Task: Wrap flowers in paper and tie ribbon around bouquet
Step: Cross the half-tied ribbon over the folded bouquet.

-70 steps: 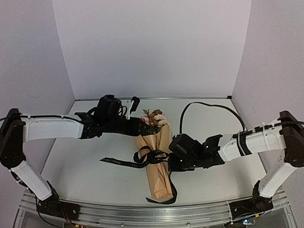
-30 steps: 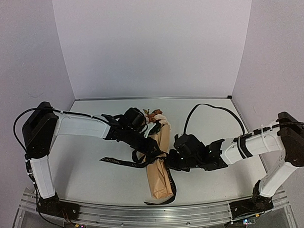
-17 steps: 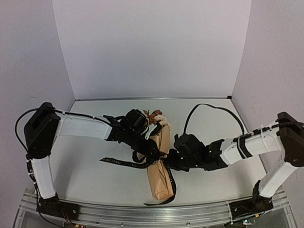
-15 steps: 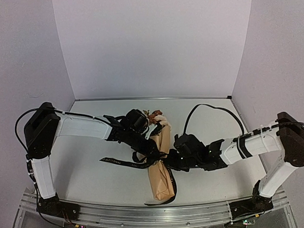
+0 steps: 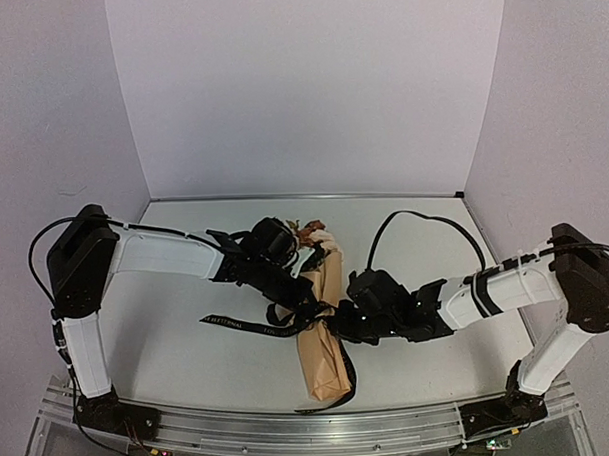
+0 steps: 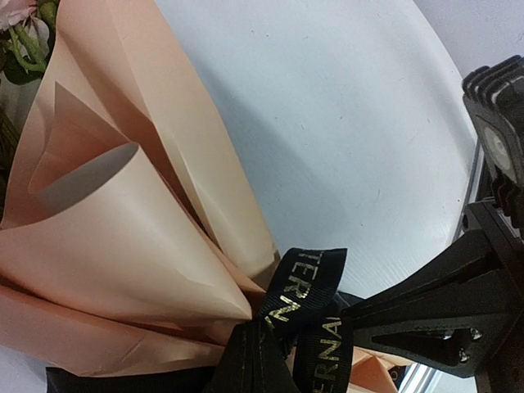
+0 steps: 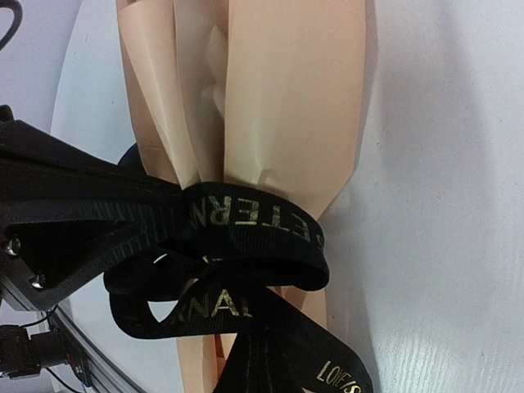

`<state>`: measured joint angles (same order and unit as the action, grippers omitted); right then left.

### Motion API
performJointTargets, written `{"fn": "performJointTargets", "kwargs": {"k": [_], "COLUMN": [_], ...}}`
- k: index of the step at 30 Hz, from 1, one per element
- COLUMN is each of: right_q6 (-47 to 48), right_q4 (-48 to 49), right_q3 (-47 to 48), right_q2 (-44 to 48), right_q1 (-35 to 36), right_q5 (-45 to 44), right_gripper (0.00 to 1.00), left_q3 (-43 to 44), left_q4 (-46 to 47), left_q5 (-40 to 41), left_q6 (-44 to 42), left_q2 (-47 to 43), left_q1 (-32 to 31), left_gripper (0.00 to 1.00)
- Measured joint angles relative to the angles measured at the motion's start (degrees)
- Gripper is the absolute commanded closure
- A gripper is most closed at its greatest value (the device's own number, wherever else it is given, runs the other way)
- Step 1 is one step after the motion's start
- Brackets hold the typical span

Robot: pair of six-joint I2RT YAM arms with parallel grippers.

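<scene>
While the ribbon (image 7: pixel 246 225) circles it, the paper (image 5: pixel 319 350) holds the flowers (image 5: pixel 308 231) inside

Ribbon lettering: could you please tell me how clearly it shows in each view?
Left wrist: the ribbon print is crisp under even light; right wrist: legible, though upside down; top external: pale marks on the tail, too small to read.

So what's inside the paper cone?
Flowers show at the cone's wide far end. Anything deeper, stems included, is covered.
</scene>
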<state>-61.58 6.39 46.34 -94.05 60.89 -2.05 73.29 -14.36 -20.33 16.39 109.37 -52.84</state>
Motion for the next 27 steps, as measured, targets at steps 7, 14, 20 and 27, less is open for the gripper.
{"fn": "performJointTargets", "kwargs": {"k": [7,14,20,27], "right_q6": [-0.3,-0.8,-2.6,-7.1], "right_q4": [-0.1,0.2,4.2,13.0], "right_q3": [0.0,1.1,1.9,0.4], "right_q2": [-0.1,-0.6,-2.9,-6.1], "right_q1": [-1.3,-2.3,-3.8,-6.1], "right_q5": [0.4,1.9,5.2,8.6], "right_gripper": [1.00,1.00,1.00,1.00], "left_q3": [-1.3,-2.1,-3.0,-3.5], "left_q4": [1.7,2.4,3.0,3.7], "left_q5": [-0.9,-2.5,-4.0,-6.2], "left_q6": [-0.1,-0.2,-0.4,-1.3], "left_q2": [-2.4,-3.3,-4.3,-5.5], "left_q1": [0.0,0.0,0.0,0.0], "left_gripper": [1.00,1.00,1.00,1.00]}}
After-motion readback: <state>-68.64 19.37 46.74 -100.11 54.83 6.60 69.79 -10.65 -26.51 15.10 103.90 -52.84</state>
